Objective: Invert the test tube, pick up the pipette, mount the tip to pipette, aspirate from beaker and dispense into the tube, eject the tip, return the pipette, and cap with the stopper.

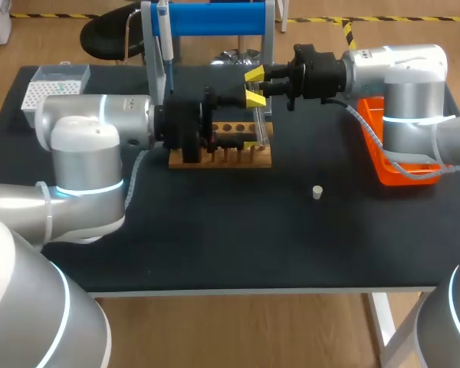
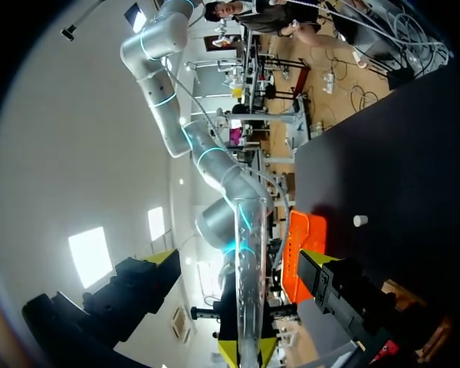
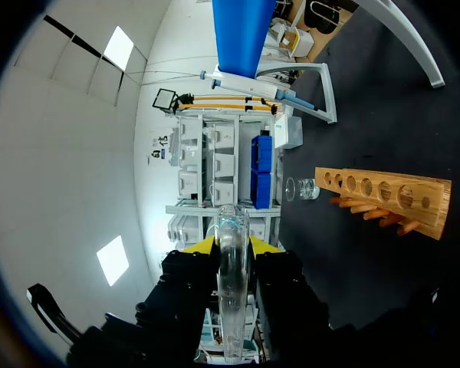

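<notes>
A clear test tube lies level across the fingers of my right gripper, which is shut on it. One end of the tube sticks out past the yellow tips. My left gripper faces it, wide open. The tube runs between the left fingers without touching them, and the right gripper pinches its far end. In the head view both grippers meet above the wooden rack, the left gripper showing its yellow tips, and the tube is visible there. The pipette hangs on the blue stand. The small white stopper lies on the table.
An orange bin sits at the right edge under my right arm. A white tip box stands at the back left. The glass beaker stands off the left end of the rack. Bare black tabletop spreads in front of the rack around the stopper.
</notes>
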Controlling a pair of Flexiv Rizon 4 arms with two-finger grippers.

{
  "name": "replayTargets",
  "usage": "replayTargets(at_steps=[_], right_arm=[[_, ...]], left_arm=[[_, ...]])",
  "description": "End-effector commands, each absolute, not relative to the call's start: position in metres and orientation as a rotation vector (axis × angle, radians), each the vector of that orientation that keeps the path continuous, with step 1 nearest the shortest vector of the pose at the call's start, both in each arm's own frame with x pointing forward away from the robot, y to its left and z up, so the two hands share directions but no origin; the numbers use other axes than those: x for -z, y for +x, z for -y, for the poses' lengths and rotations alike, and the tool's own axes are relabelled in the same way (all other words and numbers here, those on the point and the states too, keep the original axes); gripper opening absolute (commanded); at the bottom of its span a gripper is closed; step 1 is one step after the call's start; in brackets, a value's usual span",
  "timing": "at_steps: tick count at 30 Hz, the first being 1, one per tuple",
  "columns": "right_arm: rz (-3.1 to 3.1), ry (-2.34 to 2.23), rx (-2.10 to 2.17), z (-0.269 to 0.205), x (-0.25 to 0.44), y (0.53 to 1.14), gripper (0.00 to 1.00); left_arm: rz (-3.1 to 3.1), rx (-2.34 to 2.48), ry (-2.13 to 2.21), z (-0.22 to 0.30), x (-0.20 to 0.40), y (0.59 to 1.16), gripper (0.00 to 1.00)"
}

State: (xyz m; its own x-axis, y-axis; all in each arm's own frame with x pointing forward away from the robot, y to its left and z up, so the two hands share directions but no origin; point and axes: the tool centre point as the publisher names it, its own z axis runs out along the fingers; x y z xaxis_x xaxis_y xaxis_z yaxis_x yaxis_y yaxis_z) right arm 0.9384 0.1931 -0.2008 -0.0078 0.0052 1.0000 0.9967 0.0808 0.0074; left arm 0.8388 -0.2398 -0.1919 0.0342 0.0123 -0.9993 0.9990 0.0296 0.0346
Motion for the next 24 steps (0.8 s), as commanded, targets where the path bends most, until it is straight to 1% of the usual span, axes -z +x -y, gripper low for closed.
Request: replayTargets(at_steps=[1,8,9,10,12,14,17,18,24], right_arm=[[1.259,-1.152,1.151,-0.1926,0.1997,0.9382,0.0],[1.259,-1.152,1.151,-0.1926,0.1997,0.9382,0.0],[1.259,-1.152,1.151,-0.1926,0.1997,0.9382,0.0],[1.259,-1.152,1.151,-0.1926,0.1997,0.9382,0.0],[1.259,-1.152,1.151,-0.1926,0.1997,0.9382,0.0],[1.259,-1.152,1.151,-0.1926,0.1997,0.9382,0.0],[1.259,-1.152,1.151,-0.1926,0.1997,0.9382,0.0],[1.259,-1.152,1.151,-0.1926,0.1997,0.9382,0.0],[1.259,-1.152,1.151,-0.1926,0.1997,0.9382,0.0]], left_arm=[[-1.207,1.15,1.215,0.2438,0.1924,0.8378,1.0],[-1.203,1.152,1.225,0.2467,0.1925,0.8367,1.0],[-1.202,1.154,1.226,0.2471,0.1926,0.8365,0.92],[-1.201,1.155,1.226,0.2474,0.1927,0.8363,0.88],[-1.2,1.158,1.227,0.2482,0.1928,0.8358,0.85],[-1.199,1.161,1.228,0.2488,0.1929,0.8354,0.76],[-1.196,1.165,1.228,0.25,0.1934,0.8347,0.75],[-1.196,1.166,1.229,0.2504,0.1936,0.8345,0.77],[-1.19,1.172,1.23,0.252,0.1941,0.8342,0.7]])
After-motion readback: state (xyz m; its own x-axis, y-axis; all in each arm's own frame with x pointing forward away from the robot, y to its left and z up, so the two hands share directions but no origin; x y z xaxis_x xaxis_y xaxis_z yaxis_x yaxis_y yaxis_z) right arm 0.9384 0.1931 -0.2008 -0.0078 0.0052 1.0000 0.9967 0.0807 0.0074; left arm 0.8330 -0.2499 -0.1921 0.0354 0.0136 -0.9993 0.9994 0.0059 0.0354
